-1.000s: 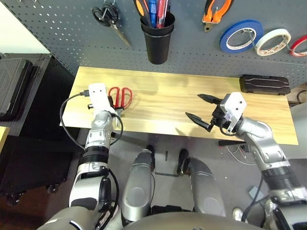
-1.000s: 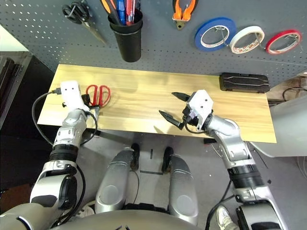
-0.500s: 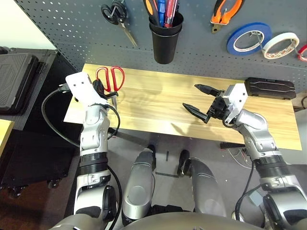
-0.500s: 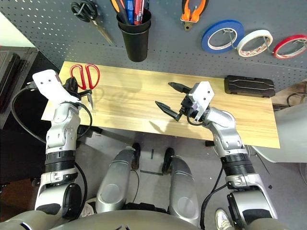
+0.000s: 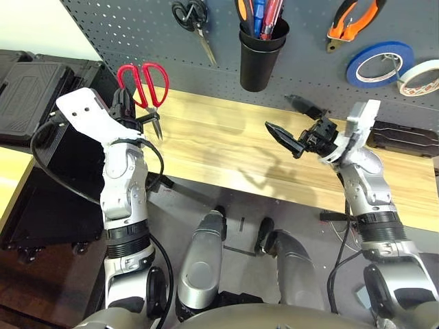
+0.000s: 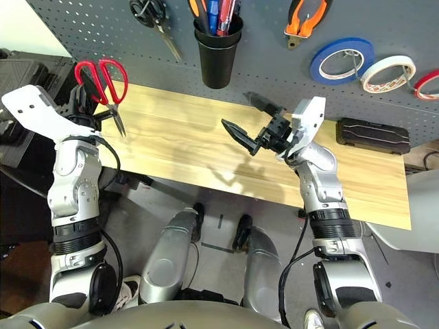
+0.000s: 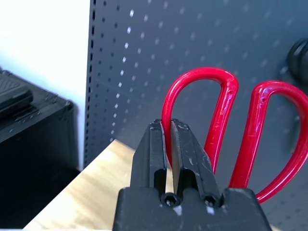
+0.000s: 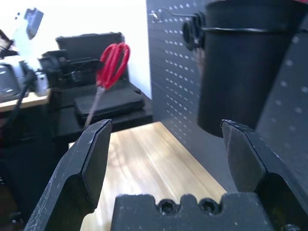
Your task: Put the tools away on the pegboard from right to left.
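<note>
Pale wood table; black cases at left; white wall; grey floor.

Head stereo above; two wrist close-ups

scissors — left of cup

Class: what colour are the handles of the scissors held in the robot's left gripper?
Red; the scissors show best in the left wrist view.
</note>
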Tool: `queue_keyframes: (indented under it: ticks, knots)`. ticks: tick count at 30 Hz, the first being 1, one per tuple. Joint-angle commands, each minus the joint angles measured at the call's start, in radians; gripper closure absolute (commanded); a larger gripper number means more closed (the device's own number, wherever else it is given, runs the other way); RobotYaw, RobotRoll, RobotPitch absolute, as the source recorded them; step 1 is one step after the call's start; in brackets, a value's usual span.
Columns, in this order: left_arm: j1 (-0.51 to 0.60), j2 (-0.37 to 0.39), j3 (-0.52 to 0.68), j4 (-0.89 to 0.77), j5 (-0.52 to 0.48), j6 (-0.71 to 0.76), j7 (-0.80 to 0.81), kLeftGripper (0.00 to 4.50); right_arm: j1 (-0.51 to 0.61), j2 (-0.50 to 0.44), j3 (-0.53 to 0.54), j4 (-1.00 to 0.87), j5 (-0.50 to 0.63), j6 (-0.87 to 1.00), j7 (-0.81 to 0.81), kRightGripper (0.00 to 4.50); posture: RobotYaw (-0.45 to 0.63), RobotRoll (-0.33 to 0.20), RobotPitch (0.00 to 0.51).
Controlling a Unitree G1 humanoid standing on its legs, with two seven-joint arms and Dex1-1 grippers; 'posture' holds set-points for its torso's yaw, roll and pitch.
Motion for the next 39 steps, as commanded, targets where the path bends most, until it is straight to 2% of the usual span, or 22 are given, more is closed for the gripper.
queue_keyframes:
  ticks: [1, 6, 10, 26, 39]
  knots:
    - [-0.014, 0.002, -0.021, -0.068, -0.045, 0.033, -0.028, 4.48, 0.030, -0.023, -0.034, -0.027, 0.025, -0.002, 0.024, 0.00, 0.39, 0.000, 0.266]
    - [-0.077, -0.002, -0.033, -0.081, -0.103, 0.068, -0.049, 4.48, 0.034, -0.020, -0.046, -0.036, 0.035, -0.011, 0.037, 0.00, 0.38, 0.000, 0.257]
    - [-0.138, 0.000, -0.035, -0.024, -0.127, 0.065, -0.069, 4.48, 0.040, -0.015, -0.046, -0.048, 0.037, -0.012, 0.038, 0.00, 0.37, 0.000, 0.250]
    - [-0.314, 0.018, -0.052, 0.246, -0.097, -0.029, -0.159, 4.48, 0.058, 0.001, -0.046, -0.063, 0.025, -0.044, 0.019, 0.00, 0.31, 0.000, 0.223]
    - [-0.389, 0.021, -0.066, 0.426, -0.067, -0.097, -0.198, 4.48, 0.079, 0.007, -0.049, -0.110, 0.032, -0.037, -0.017, 0.00, 0.28, 0.000, 0.227]
